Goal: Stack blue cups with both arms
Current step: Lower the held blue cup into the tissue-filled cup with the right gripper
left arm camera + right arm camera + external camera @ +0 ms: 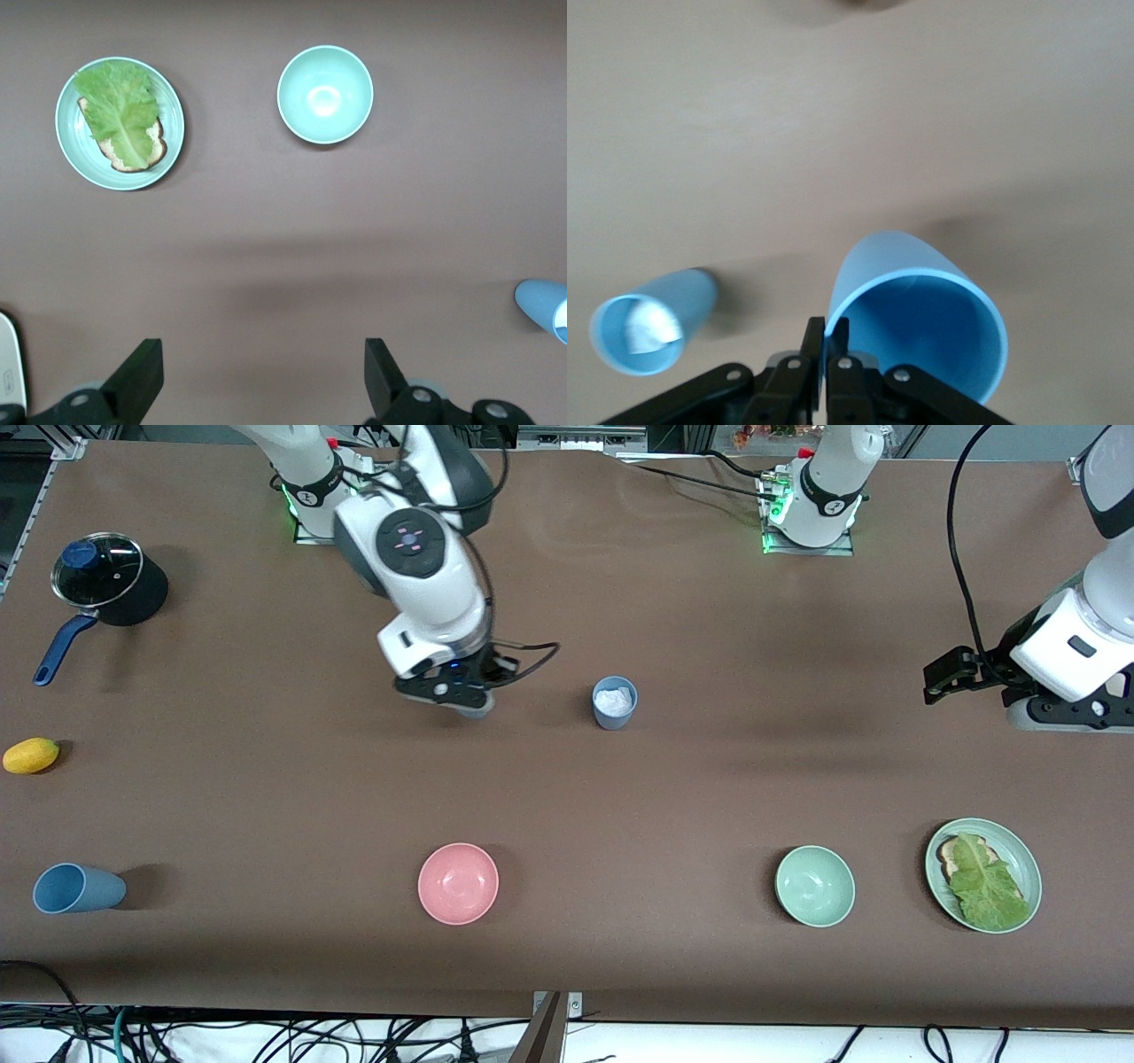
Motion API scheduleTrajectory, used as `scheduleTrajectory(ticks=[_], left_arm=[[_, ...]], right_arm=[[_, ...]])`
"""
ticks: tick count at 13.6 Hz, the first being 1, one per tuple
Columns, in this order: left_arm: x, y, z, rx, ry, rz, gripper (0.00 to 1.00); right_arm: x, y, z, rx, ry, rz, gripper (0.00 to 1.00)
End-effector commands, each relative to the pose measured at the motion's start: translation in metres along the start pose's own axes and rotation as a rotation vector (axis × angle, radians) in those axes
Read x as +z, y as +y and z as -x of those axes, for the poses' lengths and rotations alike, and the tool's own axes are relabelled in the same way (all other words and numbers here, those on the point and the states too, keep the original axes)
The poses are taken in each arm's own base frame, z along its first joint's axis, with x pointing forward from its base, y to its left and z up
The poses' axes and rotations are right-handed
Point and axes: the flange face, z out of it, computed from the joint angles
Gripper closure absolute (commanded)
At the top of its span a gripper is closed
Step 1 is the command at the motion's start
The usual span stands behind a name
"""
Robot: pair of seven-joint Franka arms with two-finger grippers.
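1. Right gripper (456, 695) is up over the mid-table, toward the right arm's end. Its fingers are pinched together on the rim of a sky-blue cup (921, 323). In the right wrist view one finger sits inside the rim and one outside. In the front view only the cup's base shows under the gripper.
2. A second blue cup (614, 702), a duller blue, stands upright on the table beside the held cup, toward the left arm's end. Something white and crumpled lies inside it. The two cups are near each other but apart. The right wrist view shows the same cup (651, 323) with the white scrap in it.
3. A third blue cup (78, 888) stands upright at the right arm's end, nearer the front camera, well apart from the other two.
4. Left gripper (952, 673) waits over the left arm's end of the table, fingers (142, 376) spread wide with nothing between them.
5. Pink bowl (458, 883) and pale green bowl (815, 886) sit upright in the row nearer the front camera. Beside the green bowl, toward the left arm's end, is a green plate (1023, 859) carrying bread and a lettuce leaf.
6. At the right arm's end: a dark pot (111, 580) with glass lid and blue handle, farther from the camera, and a yellow lemon (31, 755) nearer than the pot.
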Motion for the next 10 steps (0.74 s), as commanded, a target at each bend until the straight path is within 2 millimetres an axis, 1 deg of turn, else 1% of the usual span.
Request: scheduleTrajectory(ticks=[1, 2, 3, 4, 6, 7, 8, 9, 10], left_arm=[[0.013, -0.005, 0.031, 0.022, 0.005, 0.021, 0.0], [0.015, -0.009, 0.035, 0.021, -0.029, 0.021, 0.0], [0.016, -0.01, 0.038, 0.024, -0.049, 0.021, 0.0], [0.013, -0.007, 0.039, 0.027, -0.06, 0.02, 0.0], [0.009, -0.006, 0.033, 0.029, -0.058, 0.02, 0.0], [0.01, -0.007, 0.033, 0.027, -0.061, 0.02, 0.0], [0.01, -0.007, 0.033, 0.027, -0.063, 0.02, 0.0], [0.01, -0.007, 0.033, 0.026, -0.063, 0.02, 0.0], [0.01, -0.007, 0.033, 0.027, -0.063, 0.02, 0.0]], right_arm=[[0.008, -0.044, 0.008, 0.041, 0.013, 0.0, 1.0], [0.01, -0.061, 0.012, 0.053, 0.012, -0.017, 1.0], [0.011, -0.075, 0.008, 0.079, 0.01, -0.043, 1.0], [0.011, -0.088, 0.005, 0.099, 0.01, -0.068, 1.0], [0.008, -0.111, 0.005, 0.133, 0.008, -0.114, 1.0], [0.006, -0.115, 0.001, 0.149, 0.009, -0.129, 1.0], [0.007, -0.118, 0.002, 0.15, 0.008, -0.139, 1.0], [0.008, -0.121, 0.002, 0.152, 0.007, -0.15, 1.0], [0.007, -0.128, 0.007, 0.143, 0.008, -0.16, 1.0]])
